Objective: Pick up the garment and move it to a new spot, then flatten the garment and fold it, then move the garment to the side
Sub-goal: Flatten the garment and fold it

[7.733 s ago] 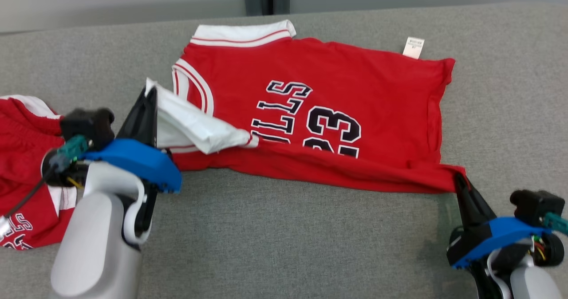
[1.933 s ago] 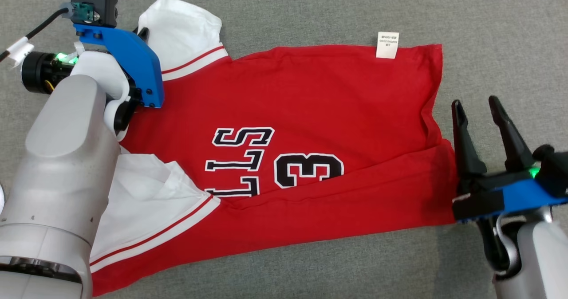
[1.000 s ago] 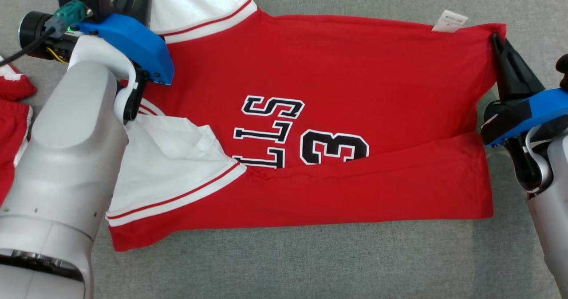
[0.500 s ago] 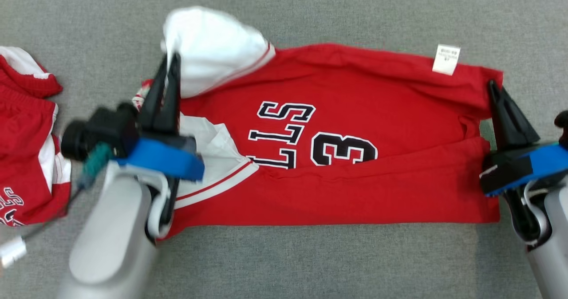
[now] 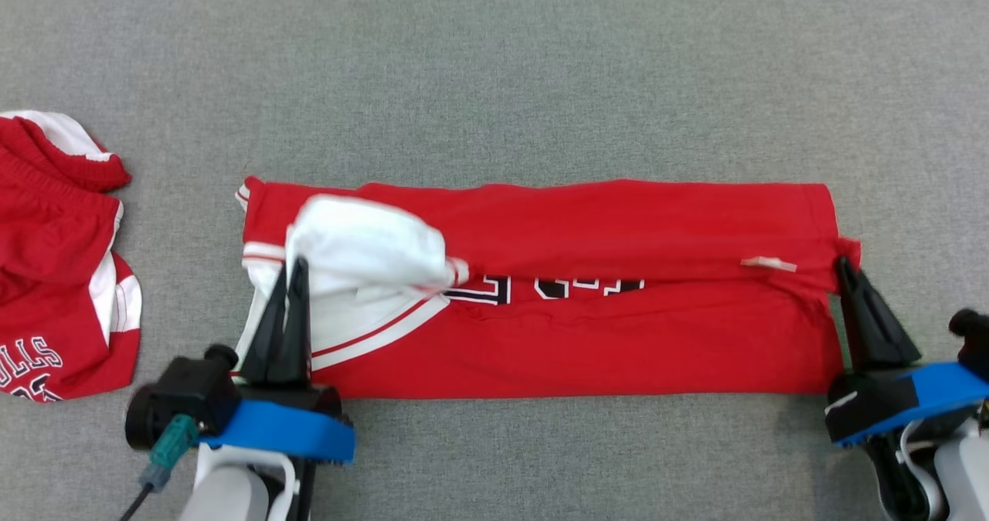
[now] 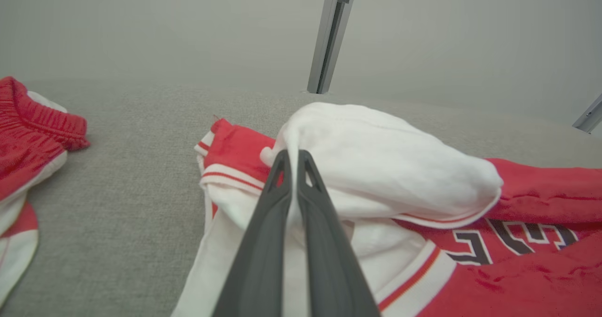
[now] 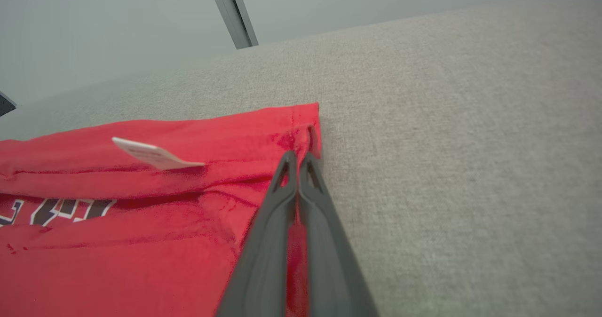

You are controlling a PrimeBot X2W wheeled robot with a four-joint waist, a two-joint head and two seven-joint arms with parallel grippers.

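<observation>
Holding the red shirt at both ends, I see it lying as a long narrow band across the middle of the grey table. Its far edge is folded over toward me, and just a thin strip of the black letters shows between the two folded parts.

My left gripper has its fingers pressed together on the white sleeve at the shirt's left end. My right gripper is pinched in the same way on the red corner at the right end, just beside the small white label.

I think the two ends are gripped together so that the folded edge comes down straight and parallel to the near edge. The fold looks almost complete to me, but the sleeve stands up in a puffed bump and is not flat. When I let go, this bump may spring the fold open on that side.

Another red garment lies well apart at the table's left, so it does not disturb the work.
</observation>
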